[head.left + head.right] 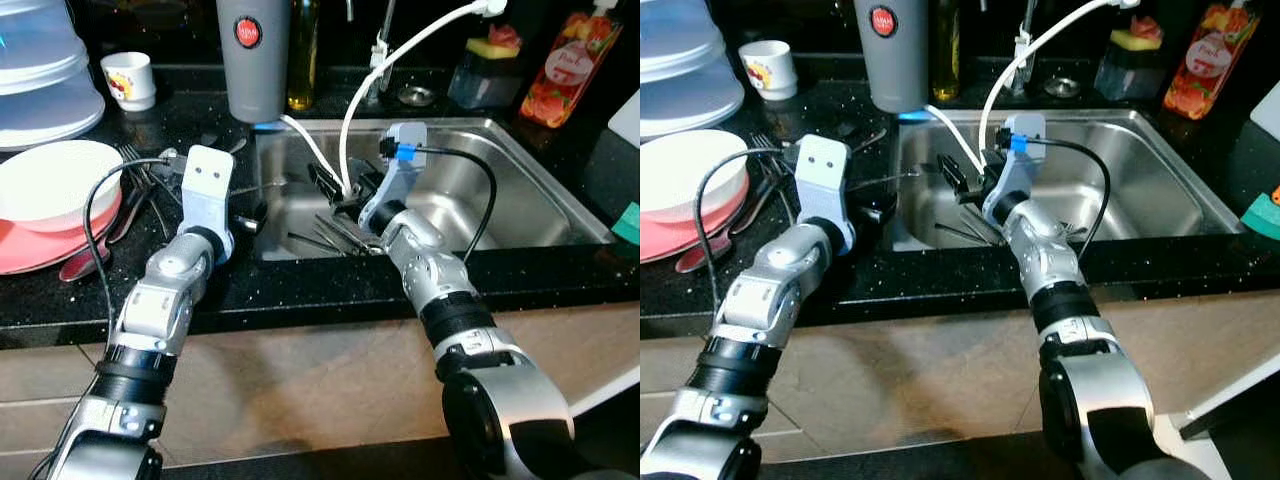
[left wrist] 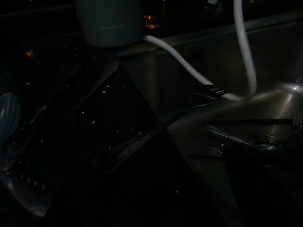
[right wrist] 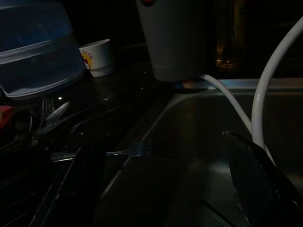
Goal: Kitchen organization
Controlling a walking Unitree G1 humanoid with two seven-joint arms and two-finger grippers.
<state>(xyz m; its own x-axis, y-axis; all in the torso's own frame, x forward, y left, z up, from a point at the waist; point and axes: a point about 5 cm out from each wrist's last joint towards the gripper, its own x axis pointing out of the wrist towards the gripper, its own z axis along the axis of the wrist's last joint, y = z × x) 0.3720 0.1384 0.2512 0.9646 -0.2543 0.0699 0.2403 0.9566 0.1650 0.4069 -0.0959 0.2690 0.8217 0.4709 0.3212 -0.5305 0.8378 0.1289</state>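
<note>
Fork [image 3: 135, 149]: it lies across the left edge of the sink, prongs poking out over the basin.
Other forks and knives [image 1: 335, 235]: they lie in a pile at the bottom of the sink [image 1: 520, 205].
My right claw [image 1: 335, 190]: it hangs inside the sink, above that pile. My two black fingers are spread wide with nothing between them.
My left claw [image 1: 248, 222]: it sits on the black counter [image 1: 300, 280], just beside the sink's left edge. I cannot tell if my fingers are apart or together.
Grey cup [image 1: 255, 55]: it stands behind the sink.
White bowl [image 1: 50, 180]: it rests on a pink plate [image 1: 30, 250] at my far left.
</note>
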